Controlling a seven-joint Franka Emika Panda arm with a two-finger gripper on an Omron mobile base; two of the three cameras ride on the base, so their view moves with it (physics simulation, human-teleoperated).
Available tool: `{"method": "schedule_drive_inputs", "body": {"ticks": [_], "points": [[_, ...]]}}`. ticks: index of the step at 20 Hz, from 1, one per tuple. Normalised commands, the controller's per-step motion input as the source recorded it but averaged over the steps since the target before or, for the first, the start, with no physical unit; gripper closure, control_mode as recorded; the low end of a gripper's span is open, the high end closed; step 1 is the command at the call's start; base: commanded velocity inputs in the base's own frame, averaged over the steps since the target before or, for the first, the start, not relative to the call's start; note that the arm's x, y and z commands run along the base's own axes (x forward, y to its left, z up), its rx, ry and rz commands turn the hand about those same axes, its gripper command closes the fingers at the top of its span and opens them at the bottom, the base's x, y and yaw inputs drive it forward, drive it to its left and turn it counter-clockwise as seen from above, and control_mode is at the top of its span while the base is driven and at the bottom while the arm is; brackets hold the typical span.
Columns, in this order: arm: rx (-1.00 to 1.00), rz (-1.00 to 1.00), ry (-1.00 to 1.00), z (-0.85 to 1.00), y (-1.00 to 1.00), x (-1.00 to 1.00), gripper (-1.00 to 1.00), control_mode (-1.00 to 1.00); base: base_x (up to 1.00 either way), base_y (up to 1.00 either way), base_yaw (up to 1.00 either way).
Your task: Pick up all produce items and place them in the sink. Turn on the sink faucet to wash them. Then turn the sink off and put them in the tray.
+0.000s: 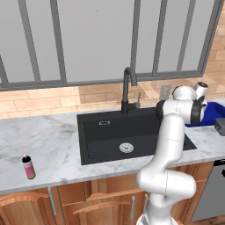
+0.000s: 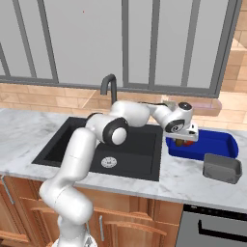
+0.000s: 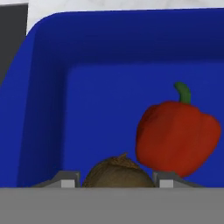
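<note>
Sink (image 1: 105,145) sits bare in the left base view, tap (image 1: 128,90) at its back edge, no water seen running; the arm reaches right to the tray (image 1: 215,112) on the counter's right end. A pink bottle (image 1: 28,167) stands near the counter's front left edge.

In the right base view the gripper (image 2: 185,140) hangs low over the tray's (image 2: 219,140) left end, something reddish-brown just under it. A grey box (image 2: 222,168) lies by the tray's front right corner.

In the hand view a brown onion (image 3: 117,173) sits between the fingertips (image 3: 66,180), which flank it; I judge it gripped, though contact is hidden. The pepper (image 3: 177,138) rests on the tray floor (image 3: 100,113), touching or nearly touching the onion, stem up and slightly left in this view, long axis hard to tell.

This looks like the final placement. To finish well: release low so the onion doesn't roll, then lift straight up without nudging the pepper.
</note>
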Motion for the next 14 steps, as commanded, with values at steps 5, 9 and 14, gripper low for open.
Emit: {"method": "schedule_drive_inputs", "body": {"ticks": [5,9,14], "points": [[0.00,0.00,0.03,0.00,-0.14,0.02,-1.00,-1.00,0.00,0.00,0.00],[0.00,0.00,0.00,0.00,-0.24,0.00,-1.00,-1.00,0.00,0.00,0.00],[0.02,0.00,0.00,0.09,-0.16,-0.01,-1.00,-1.00,0.00,0.00,0.00]]}}
